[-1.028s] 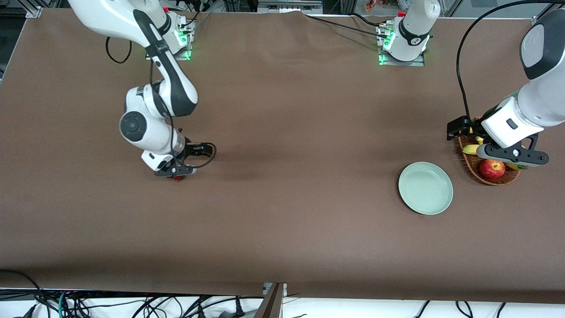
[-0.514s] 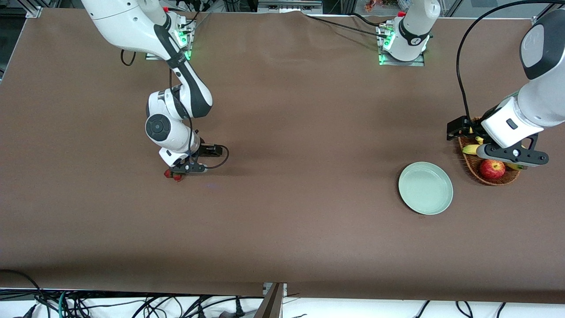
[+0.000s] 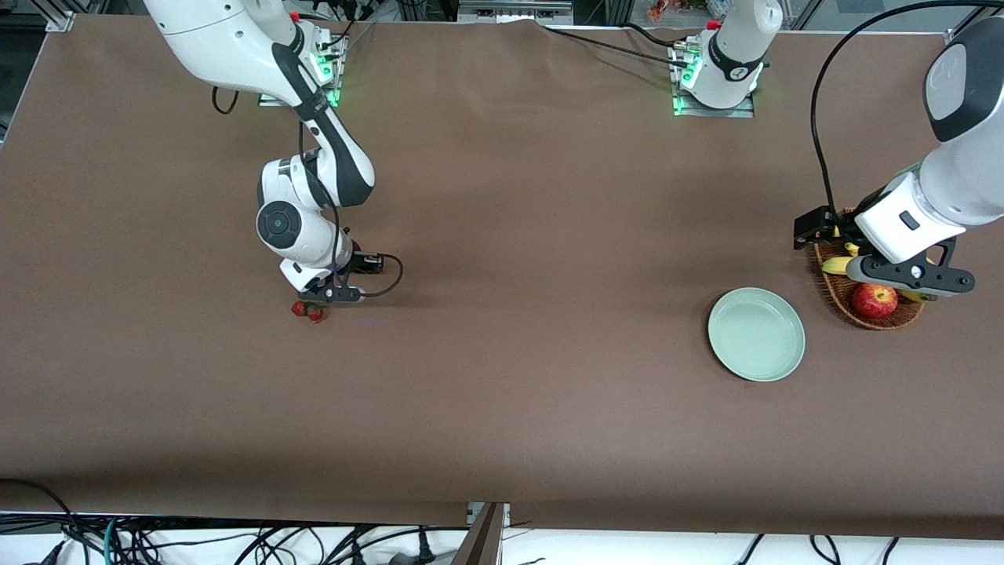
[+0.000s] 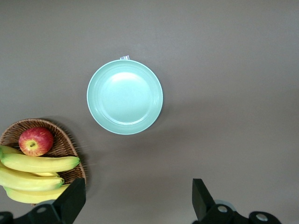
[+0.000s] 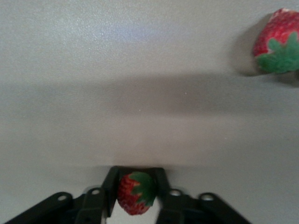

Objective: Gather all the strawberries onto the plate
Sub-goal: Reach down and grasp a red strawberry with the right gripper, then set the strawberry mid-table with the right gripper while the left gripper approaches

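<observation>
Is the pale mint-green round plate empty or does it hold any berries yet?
Empty. The pale mint-green round plate shows only its bare glossy surface in the front view and the left wrist view; no strawberry lies in it.

Right arm comes from its base down to the table, elbow bent, wrist pointing down. Right gripper [image 3: 316, 308] sits low at the tabletop, fingers [image 5: 110, 192] pinched on a strawberry [image 5: 136, 192] held between the pads, its green cap showing in the right wrist view. A second berry lies just beside the gripper, untouched. Left arm waits at its own end of the table, forearm angled down, wrist tilted. Left gripper [image 3: 910, 273] hangs in the air over the basket edge, fingers [image 4: 70, 205] spread wide with nothing between them, both tips visible in the left wrist view.
</observation>
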Available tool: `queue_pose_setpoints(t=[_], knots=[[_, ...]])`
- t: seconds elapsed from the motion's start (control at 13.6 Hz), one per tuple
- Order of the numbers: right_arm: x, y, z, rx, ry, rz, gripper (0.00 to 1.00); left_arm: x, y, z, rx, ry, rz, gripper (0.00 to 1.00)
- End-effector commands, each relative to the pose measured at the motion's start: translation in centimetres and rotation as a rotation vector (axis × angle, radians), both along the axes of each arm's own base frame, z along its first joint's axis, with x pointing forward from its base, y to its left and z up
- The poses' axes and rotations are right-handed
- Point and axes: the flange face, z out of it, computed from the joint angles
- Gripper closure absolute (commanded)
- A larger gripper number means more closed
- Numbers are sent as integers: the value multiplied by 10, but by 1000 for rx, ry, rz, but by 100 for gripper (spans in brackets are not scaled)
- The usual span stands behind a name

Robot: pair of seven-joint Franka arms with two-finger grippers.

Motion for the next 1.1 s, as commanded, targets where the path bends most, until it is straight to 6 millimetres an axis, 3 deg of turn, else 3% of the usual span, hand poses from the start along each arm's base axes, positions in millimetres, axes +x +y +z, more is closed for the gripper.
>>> queue_pose_setpoints(t=[0.0, 0.22, 0.37, 0.44, 0.59, 0.81, 0.88, 1.03], knots=[[-5, 6, 17, 19, -19, -38, 92, 1, -2, 4, 5, 5, -2, 0], [12, 55, 51, 74, -81, -72, 92, 1, -2, 4, 5, 5, -2, 0], [37, 100, 63, 114, -123, -127, 92, 1, -2, 4, 5, 5, -2, 0], [45, 124, 56, 132, -124, -169, 92, 1, -2, 4, 5, 5, -2, 0], [55, 199, 60, 204, -134, -259, 92, 1, -2, 4, 5, 5, -3, 0], [39, 294, 57, 278, -142, -367, 89, 1, -2, 4, 5, 5, -3, 0], [28, 320, 51, 321, -166, -400, 78, 0, -2, 4, 6, 13, -2, 0], [5, 349, 26, 403, -220, -456, 72, -6, -1, 1, 10, 61, -3, 0]])
